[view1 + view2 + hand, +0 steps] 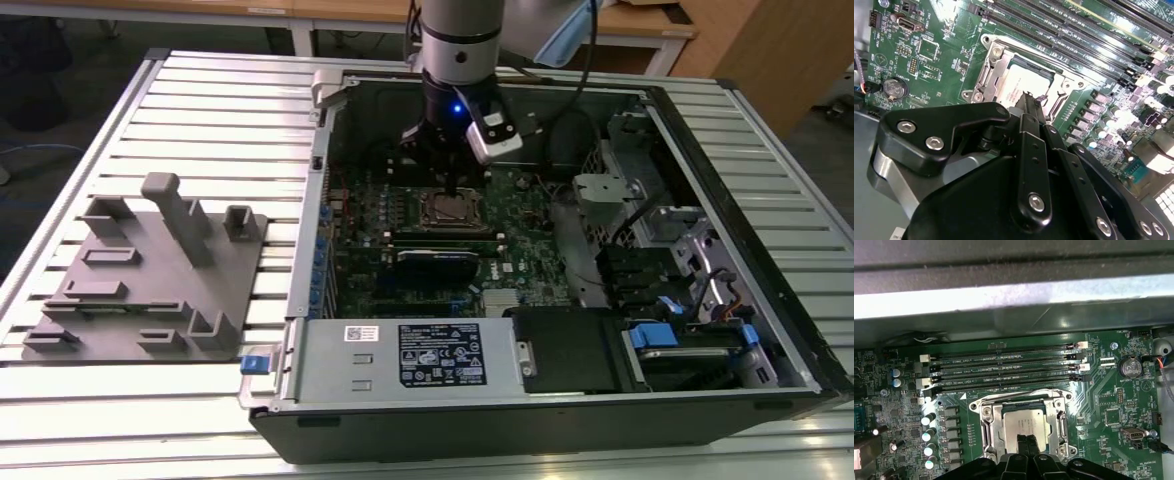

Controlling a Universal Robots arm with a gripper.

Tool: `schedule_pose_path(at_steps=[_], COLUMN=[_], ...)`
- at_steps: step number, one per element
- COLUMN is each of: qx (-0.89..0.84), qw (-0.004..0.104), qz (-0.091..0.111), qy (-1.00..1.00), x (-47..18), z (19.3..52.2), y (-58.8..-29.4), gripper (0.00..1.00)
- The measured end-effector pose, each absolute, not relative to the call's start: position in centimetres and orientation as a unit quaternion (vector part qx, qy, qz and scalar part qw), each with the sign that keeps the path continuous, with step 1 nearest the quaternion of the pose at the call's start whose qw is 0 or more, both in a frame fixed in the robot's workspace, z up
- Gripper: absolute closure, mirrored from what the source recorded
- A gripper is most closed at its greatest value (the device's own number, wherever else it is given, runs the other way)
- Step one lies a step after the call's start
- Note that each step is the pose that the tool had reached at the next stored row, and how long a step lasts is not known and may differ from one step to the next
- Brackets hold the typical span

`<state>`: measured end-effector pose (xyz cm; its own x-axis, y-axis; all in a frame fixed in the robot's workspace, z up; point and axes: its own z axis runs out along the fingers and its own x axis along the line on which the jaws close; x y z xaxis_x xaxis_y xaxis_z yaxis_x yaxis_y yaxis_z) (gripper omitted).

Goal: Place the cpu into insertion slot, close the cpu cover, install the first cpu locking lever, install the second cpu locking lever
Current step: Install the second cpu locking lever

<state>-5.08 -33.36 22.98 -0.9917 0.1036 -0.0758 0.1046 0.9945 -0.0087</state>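
Observation:
In both wrist views the cpu (1021,421) (1015,84) lies flat in the insertion slot (451,211), its pale silver top showing. The cpu cover (995,430) (993,75) is down around it, framing the chip through its window. My gripper (1026,442) (1029,100) (447,186) hangs straight above the socket. Its two black fingers are shut together, their tips over the near edge of the chip with nothing between them. I cannot tell whether the tips touch the chip. How the locking levers stand is unclear.
Long black memory slots (1004,367) run just beyond the socket, with a row of capacitors (929,432) beside it and a coin battery (1130,367). The open computer case's wall (327,170), power supply (400,355) and drive cage (667,270) surround the board. A grey fixture (147,270) sits outside the case.

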Motion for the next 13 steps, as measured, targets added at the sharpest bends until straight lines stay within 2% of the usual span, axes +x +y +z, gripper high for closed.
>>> schedule_pose_path(at_steps=[13], qx=[0.052], qw=[0.038], qz=[-0.006], qy=[0.998], x=[-5.1], z=[23.1], y=[-34.6], gripper=[0.9])
